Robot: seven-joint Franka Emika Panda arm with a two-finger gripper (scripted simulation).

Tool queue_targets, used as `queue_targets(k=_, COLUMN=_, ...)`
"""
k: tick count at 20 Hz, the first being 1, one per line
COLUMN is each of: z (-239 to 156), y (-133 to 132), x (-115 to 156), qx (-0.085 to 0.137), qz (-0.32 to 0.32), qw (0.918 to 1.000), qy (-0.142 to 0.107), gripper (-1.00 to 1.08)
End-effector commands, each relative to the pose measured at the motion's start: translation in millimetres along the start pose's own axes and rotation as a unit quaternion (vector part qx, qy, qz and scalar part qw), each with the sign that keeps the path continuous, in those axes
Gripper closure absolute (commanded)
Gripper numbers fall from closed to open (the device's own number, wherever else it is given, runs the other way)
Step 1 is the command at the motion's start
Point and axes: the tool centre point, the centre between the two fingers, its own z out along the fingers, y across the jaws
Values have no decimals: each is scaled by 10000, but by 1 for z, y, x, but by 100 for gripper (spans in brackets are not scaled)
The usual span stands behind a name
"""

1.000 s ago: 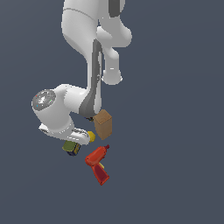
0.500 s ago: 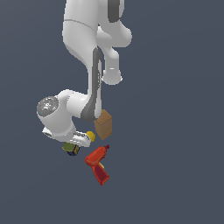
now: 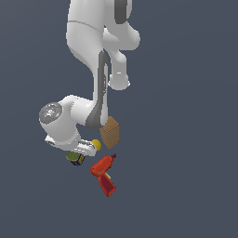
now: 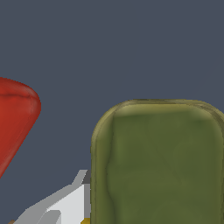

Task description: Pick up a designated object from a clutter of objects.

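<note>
No readable text, brand, number or sign anywhere in either view. My wrist cam is close on the tin can (image 4: 159, 164): plain olive-green top, no lettering. Ext. view shows the same can (image 3: 75, 157) as a tiny olive and blue patch under my wrist, any label marks too small to read. Tan box (image 3: 110, 132): blank faces, no print. Red drill (image 3: 104, 174): no logo or rating plate legible; in the wrist view just a smooth red curve (image 4: 15, 116). Yellow ball (image 3: 96, 144): unmarked. My arm's white shell carries no decals.
</note>
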Motion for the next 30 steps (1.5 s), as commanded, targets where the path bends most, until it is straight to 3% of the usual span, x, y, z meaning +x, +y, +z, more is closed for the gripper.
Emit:
queue_targets(k=1, z=-1, y=-1, x=0, qx=0, qz=-1, qw=10000, qy=1, gripper=108)
queue_targets(k=12, z=-43, y=-41, x=-9, qx=0, qz=-1, qw=10000, qy=1, gripper=108)
queue_targets(k=30, z=-208, y=-193, x=-40, qx=-15, qz=3, qw=10000, qy=8, gripper=108)
